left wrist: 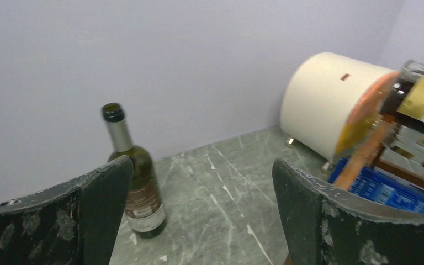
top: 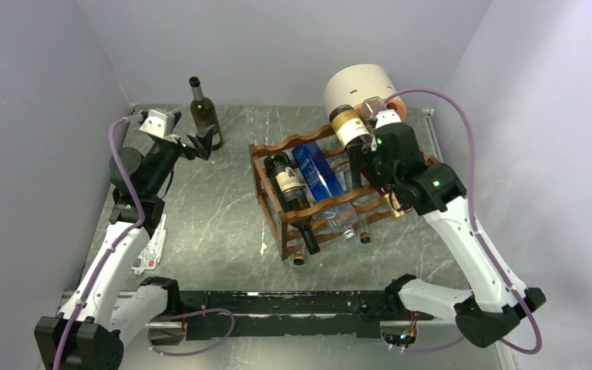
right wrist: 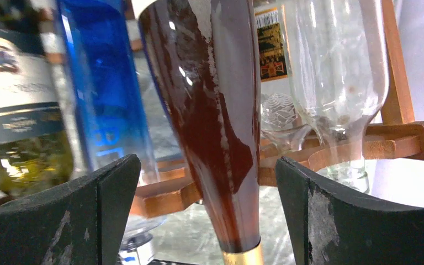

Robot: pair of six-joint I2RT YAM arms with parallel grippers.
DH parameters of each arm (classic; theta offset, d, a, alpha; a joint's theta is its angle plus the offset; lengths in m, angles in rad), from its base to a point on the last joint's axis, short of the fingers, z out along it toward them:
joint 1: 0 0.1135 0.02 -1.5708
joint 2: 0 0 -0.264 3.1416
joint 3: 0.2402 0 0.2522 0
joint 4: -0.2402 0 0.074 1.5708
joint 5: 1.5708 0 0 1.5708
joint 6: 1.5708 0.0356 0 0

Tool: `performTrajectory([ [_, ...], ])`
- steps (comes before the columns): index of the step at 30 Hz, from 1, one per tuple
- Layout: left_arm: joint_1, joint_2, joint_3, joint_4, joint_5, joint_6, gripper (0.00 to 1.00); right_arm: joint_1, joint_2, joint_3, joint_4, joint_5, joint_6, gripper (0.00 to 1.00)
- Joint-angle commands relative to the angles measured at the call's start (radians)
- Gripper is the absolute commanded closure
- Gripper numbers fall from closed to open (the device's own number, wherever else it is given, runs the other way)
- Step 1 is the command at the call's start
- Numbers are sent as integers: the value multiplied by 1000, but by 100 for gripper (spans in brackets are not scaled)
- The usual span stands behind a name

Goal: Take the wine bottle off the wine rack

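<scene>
The reddish-brown wine rack (top: 331,217) stands mid-table and holds several bottles. A brown bottle (top: 348,126) with a cream and gold label lies on its top tier, base toward the back. My right gripper (top: 361,166) is over the rack. In the right wrist view it (right wrist: 207,215) is open, with a finger on each side of the brown bottle's tapering shoulder (right wrist: 210,110) and a gap on both sides. My left gripper (top: 203,145) is open and empty (left wrist: 201,221), beside a green bottle (top: 204,116) standing upright at the back left (left wrist: 135,182).
On the rack lie a dark bottle with a cream label (top: 289,185), a blue bottle (top: 317,173) and a clear bottle (right wrist: 331,72). A white-and-orange cylinder (top: 362,85) sits behind the rack by the back wall. Walls close in on three sides.
</scene>
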Motion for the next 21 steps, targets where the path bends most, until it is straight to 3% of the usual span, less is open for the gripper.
performTrajectory([
  [1,-53,-11,18,-29,110,67,0,3,32,-41,52,88,-75,3],
  [9,-87,-6,48,-45,210,51,9,3,123,-56,97,93,-104,13],
  [21,-91,0,54,-61,203,60,11,1,92,-168,282,51,-226,16],
])
